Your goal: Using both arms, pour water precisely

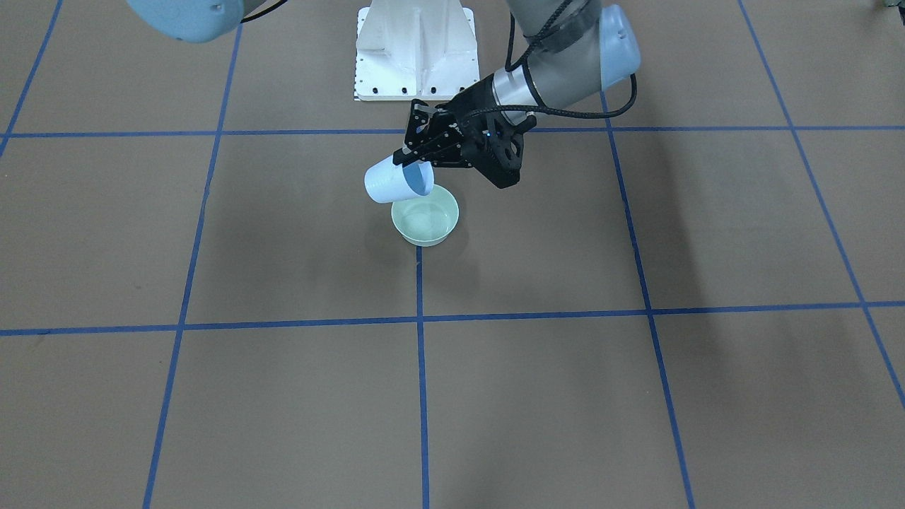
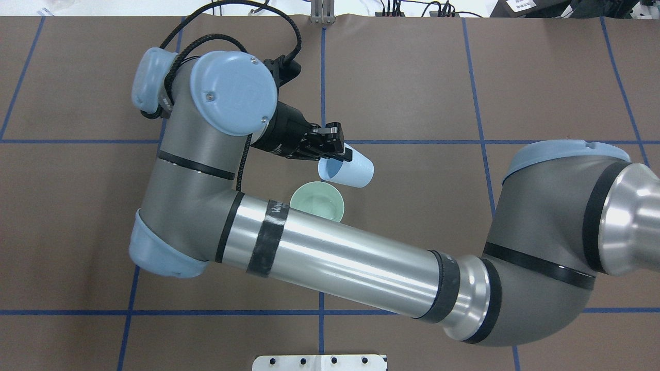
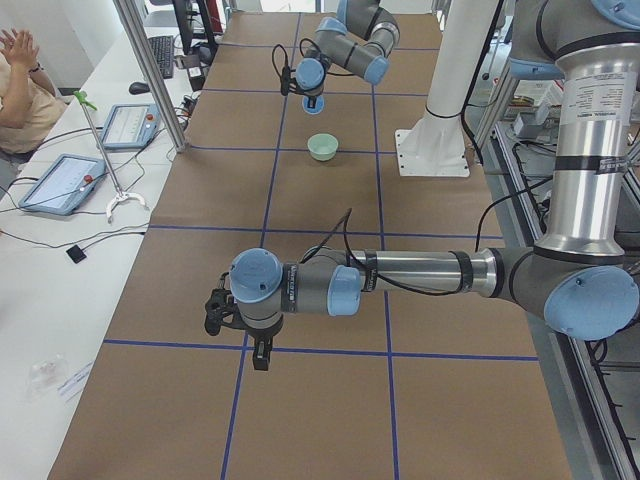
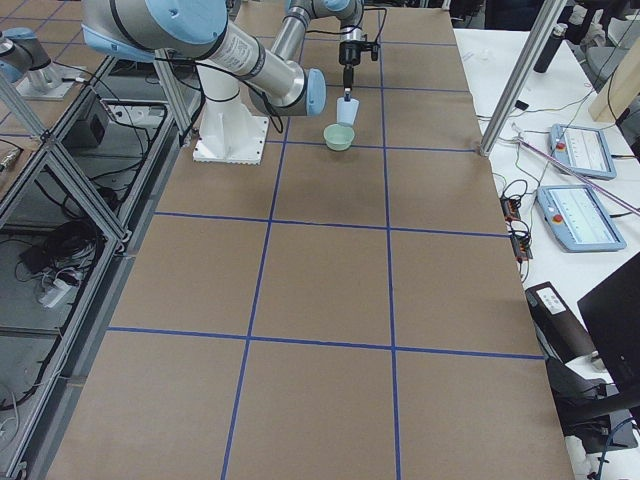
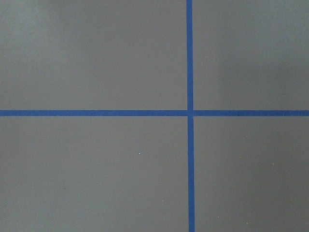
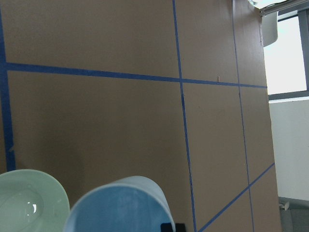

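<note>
My right gripper [image 1: 411, 152] is shut on the rim of a pale blue cup [image 1: 396, 180]. It holds the cup tilted on its side, with the mouth just above the far rim of a mint-green bowl [image 1: 425, 215]. In the overhead view the right gripper [image 2: 337, 149], the cup [image 2: 348, 170] and the bowl [image 2: 317, 202] show beside my right forearm. The right wrist view shows the cup mouth [image 6: 120, 205] and a faint glossy glint of water [image 6: 33, 209] in the bowl [image 6: 24, 193]. My left gripper [image 3: 260, 352] hangs over bare table far from the bowl; I cannot tell whether it is open or shut.
The white pedestal [image 1: 413, 49] stands just behind the bowl. Blue tape lines [image 5: 189, 116] grid the brown table. My right arm's long forearm [image 2: 335, 252] spans the near side of the bowl. A side bench with tablets [image 3: 60, 180] and a seated person lies beyond the table edge.
</note>
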{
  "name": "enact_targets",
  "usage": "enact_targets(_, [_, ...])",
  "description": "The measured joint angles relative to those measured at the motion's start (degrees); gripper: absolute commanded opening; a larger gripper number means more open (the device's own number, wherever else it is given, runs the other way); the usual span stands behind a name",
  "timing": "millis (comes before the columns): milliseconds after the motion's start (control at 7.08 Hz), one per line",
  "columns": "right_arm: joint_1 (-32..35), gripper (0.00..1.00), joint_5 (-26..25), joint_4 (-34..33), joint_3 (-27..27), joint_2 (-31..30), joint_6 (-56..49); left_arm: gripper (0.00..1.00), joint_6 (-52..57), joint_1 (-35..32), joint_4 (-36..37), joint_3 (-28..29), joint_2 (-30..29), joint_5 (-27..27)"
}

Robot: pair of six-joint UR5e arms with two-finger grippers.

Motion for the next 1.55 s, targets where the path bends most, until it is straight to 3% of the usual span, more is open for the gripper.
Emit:
enact_targets(424, [3.48, 0.0, -0.88, 1.15, 25.24, -15.1, -5.24, 1.0, 0.24, 0.0, -0.18, 0.0, 0.22, -1.99])
enact_targets(565, [4.35, 0.0, -1.26, 4.37, 32.47, -21.05, -6.96, 1.0, 0.33, 0.0, -0.19, -0.02, 0.24, -2.1])
enact_targets(707, [5.34, 0.0, -1.67, 12.06, 37.05, -27.62, -8.37, 1.0, 0.39, 0.0, -0.2, -0.06, 0.26, -2.14])
enact_targets(848, [6.68, 0.0, -1.72, 21.28, 39.13, -33.46, -10.41, 1.0, 0.42, 0.0, -0.2, -0.11, 0.26, -2.18])
enact_targets(1131, [10.27, 0.0, -0.09, 32.56, 40.42, -40.53, -16.05, 1.0, 0.44, 0.0, -0.2, -0.22, 0.25, -2.24])
enact_targets(1555, [15.19, 0.0, 7.58, 51.78, 40.57, -53.6, -22.08, 1.0, 0.44, 0.0, -0.22, -0.26, 0.12, -2.25])
